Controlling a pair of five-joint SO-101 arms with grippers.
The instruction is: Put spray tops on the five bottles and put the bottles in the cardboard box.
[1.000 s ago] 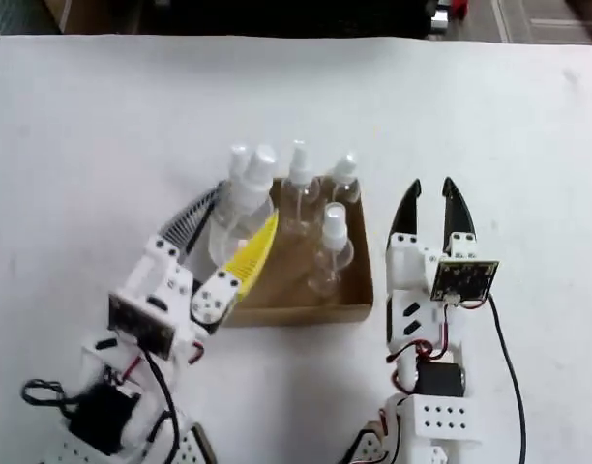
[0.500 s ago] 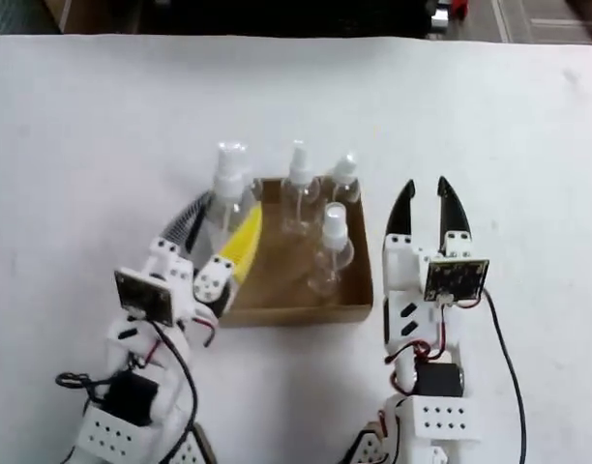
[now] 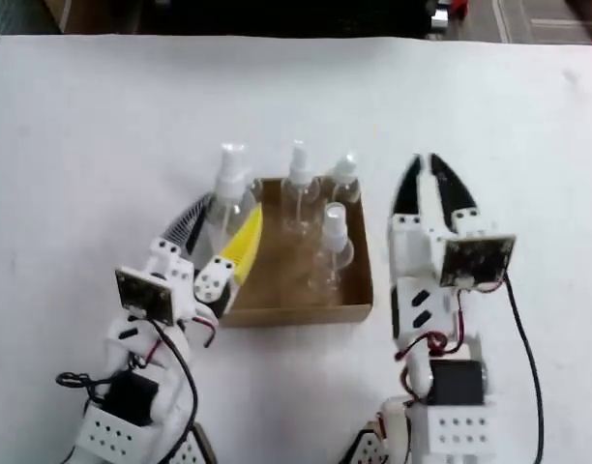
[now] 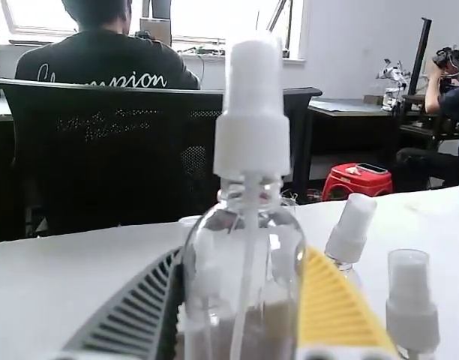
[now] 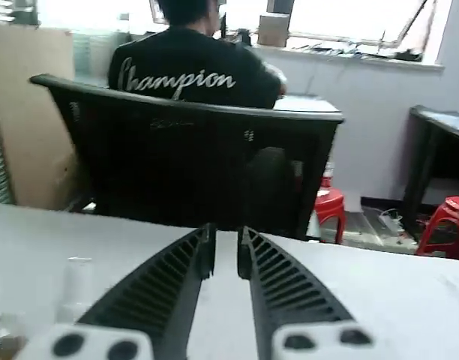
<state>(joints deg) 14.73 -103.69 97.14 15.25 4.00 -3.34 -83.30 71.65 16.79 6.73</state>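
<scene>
A clear bottle [image 3: 225, 211] with a white spray top [image 3: 233, 159] stands upright between the grey and yellow fingers of my left gripper [image 3: 234, 205], which is shut on it at the left wall of the cardboard box [image 3: 296, 312]. In the left wrist view the bottle [image 4: 244, 255] sits in the gripper [image 4: 243, 259]. Four capped bottles stand in the box: one in the back left corner behind the held bottle, one at the back [image 3: 299, 184], one in the back right corner [image 3: 344, 176], one nearer the front [image 3: 333, 242]. My right gripper [image 3: 424, 162] rests to the right of the box, open by a thin slit and holding nothing [image 5: 226, 236].
The white table [image 3: 103, 116] has free room on the left, at the back and on the far right. A black chair [image 5: 192, 157] with a seated person stands beyond the table's far edge, with red stools [image 4: 355, 180] farther off.
My left gripper has drawn the bottle leftward from over the box to its left wall. My right arm has slid forward alongside the box and its fingers have narrowed.
</scene>
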